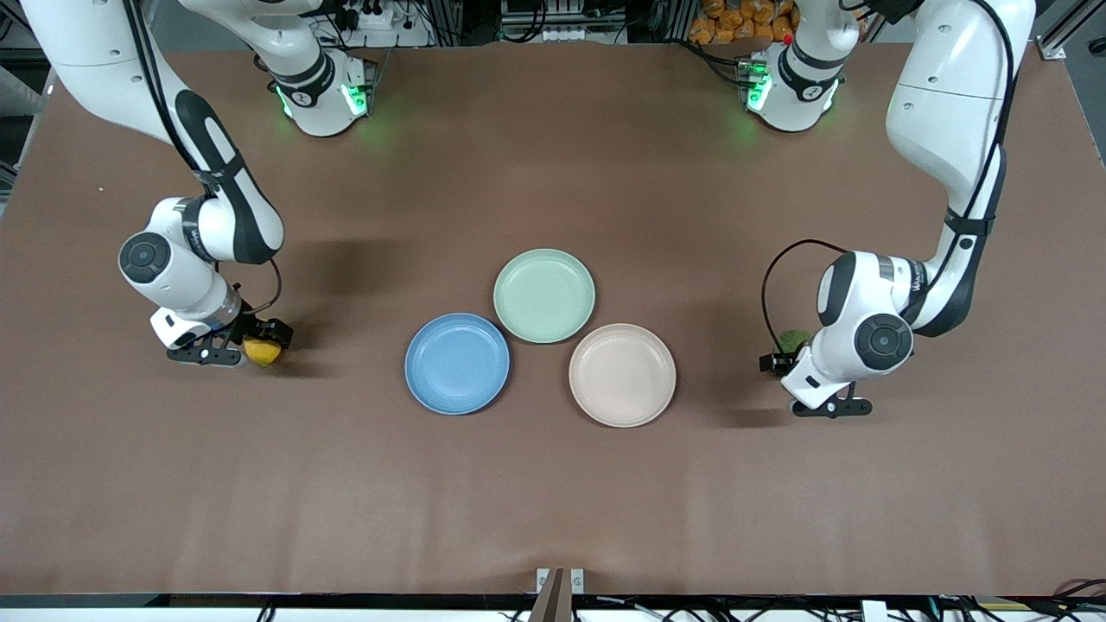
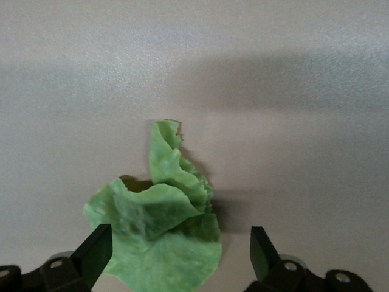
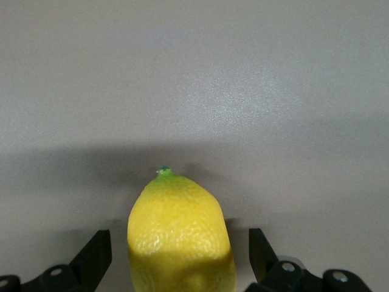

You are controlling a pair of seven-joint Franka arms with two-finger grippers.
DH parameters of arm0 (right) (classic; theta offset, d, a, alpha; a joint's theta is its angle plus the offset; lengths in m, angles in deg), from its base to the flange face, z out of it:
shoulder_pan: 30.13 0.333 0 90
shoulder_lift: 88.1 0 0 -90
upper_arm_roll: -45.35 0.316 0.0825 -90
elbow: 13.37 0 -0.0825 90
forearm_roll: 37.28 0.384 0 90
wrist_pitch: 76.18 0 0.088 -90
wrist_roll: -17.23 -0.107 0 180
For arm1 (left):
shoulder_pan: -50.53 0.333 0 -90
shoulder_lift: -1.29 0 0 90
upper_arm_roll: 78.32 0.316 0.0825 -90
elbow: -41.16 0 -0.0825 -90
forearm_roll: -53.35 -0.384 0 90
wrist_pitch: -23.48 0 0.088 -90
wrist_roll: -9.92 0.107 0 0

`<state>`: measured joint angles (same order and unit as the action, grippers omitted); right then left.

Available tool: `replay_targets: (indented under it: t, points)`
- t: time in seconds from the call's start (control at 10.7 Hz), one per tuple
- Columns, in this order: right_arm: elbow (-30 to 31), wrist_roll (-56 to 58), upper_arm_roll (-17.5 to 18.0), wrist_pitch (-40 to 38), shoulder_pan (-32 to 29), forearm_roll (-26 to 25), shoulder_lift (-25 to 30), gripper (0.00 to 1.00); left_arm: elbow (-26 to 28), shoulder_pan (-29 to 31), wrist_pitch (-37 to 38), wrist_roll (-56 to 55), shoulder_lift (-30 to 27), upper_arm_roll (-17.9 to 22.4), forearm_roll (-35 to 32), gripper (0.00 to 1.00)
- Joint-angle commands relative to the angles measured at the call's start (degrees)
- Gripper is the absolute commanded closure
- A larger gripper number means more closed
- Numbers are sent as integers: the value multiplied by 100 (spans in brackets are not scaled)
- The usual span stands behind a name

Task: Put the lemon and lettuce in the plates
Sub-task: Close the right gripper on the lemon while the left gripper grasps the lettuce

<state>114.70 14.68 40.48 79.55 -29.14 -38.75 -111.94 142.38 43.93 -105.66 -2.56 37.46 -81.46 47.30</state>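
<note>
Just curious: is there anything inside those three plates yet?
Nothing: the blue plate, mint-green plate and cream plate all show bare insides. What lies beneath them on the table is covered.

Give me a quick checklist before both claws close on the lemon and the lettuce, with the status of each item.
1. Right claw open around the small oval bright-yellow lemon: ok, a finger shows on each side with gaps.
2. Left claw open over the crinkled green lettuce leaf: ok, the leaf lies between the fingers.
3. Lemon on the brown table, toward the right arm's end: ok.
4. Round blue plate has nothing in it: ok.
5. Round cream plate has nothing in it: ok.
6. Whether the claws are low enough to grip: cannot tell.
</note>
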Motion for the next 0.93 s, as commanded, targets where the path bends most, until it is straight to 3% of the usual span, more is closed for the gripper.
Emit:
replay_targets:
  t: [0.0,0.19,0.28,0.37,0.47,0.56,0.65,0.75,0.84]
  points:
    - [34,-17,56,89,-90,-28,2,0,249,114,-199,140,-146,-37,-151,0]
    - [25,-17,56,89,-90,-28,2,0,320,132,-374,184,-93,-37,-151,0]
    - [25,-26,56,80,-90,-28,-7,15,320,141,-401,184,-58,-37,-143,0]
    - [25,-35,56,80,-90,-28,-16,42,329,184,-454,262,-40,-37,-151,0]
    - [17,-43,56,54,-90,-28,-16,58,329,289,-454,559,-31,-46,-108,0]
    - [-1,-43,56,19,-90,-28,-16,66,329,325,-489,605,-23,-55,-55,0]
    - [-18,-35,56,1,-90,-28,-7,69,337,334,-585,597,-5,-55,-55,17]
    - [-36,-35,56,-8,-82,-28,-7,72,338,343,-647,597,39,-55,-55,52]
    - [-71,-26,56,-34,-82,-37,10,77,372,326,-743,562,56,-55,-55,74]
